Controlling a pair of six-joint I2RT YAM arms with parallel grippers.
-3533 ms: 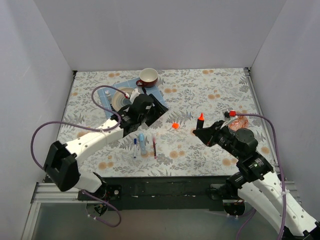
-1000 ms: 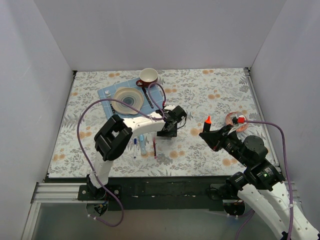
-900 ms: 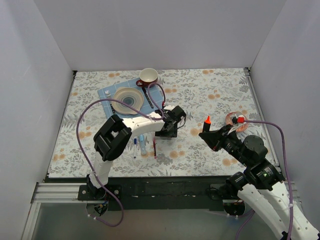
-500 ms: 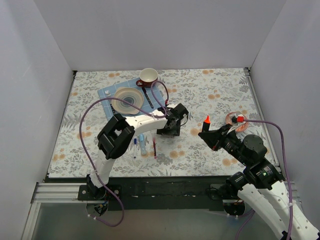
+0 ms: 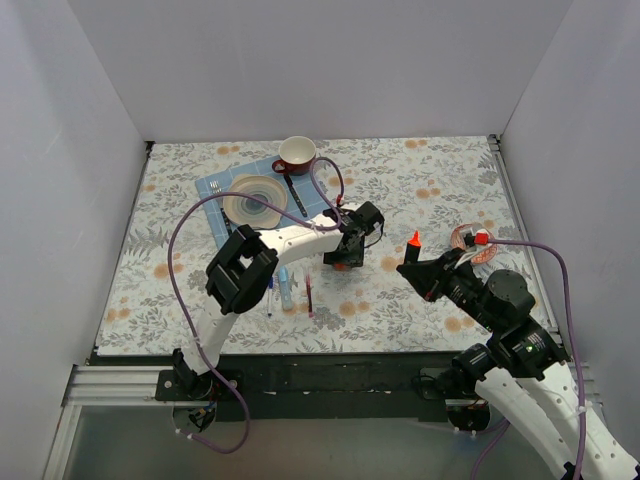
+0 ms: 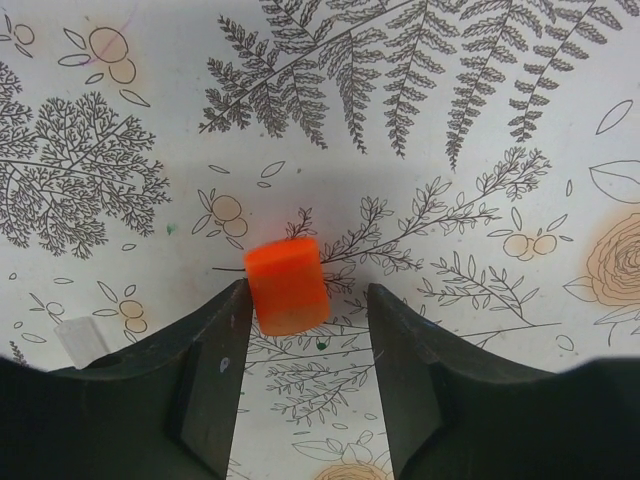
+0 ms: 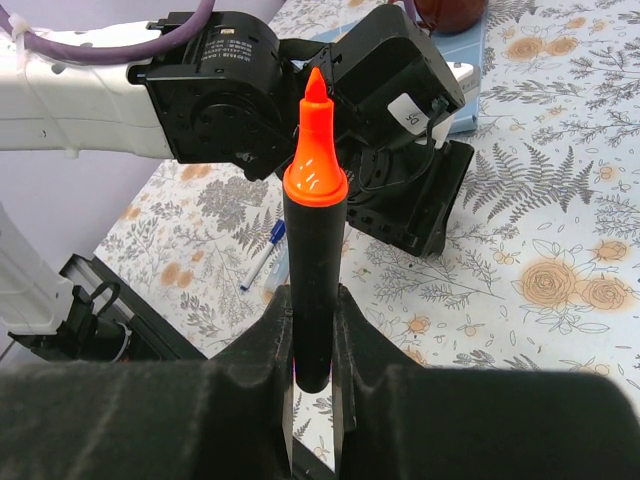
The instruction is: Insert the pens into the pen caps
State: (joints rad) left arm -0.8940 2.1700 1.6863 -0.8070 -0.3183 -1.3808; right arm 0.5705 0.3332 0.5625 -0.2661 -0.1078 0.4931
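Straddling the orange cap [image 6: 287, 286] (tiny) is left claw [image 6: 305, 295].

From above, the left tool [image 5: 341, 262] hides the orange cap [image 6: 287, 286]; the right tool [image 7: 312, 310] covers the bottom of the highlighter [image 7: 316, 240].

Orange-tipped highlighter [image 7: 313, 270] upright in end effector [image 7: 312, 330]

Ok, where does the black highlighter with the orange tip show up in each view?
Top external: right of centre, the highlighter stands tip-up in the right gripper.
Right wrist: the highlighter is at centre, clamped upright.
Left wrist: not in it.
Shared landmark: the left gripper, which is the black block behind the tip in the right wrist view and has its jaws either side of the orange cap in its own view.
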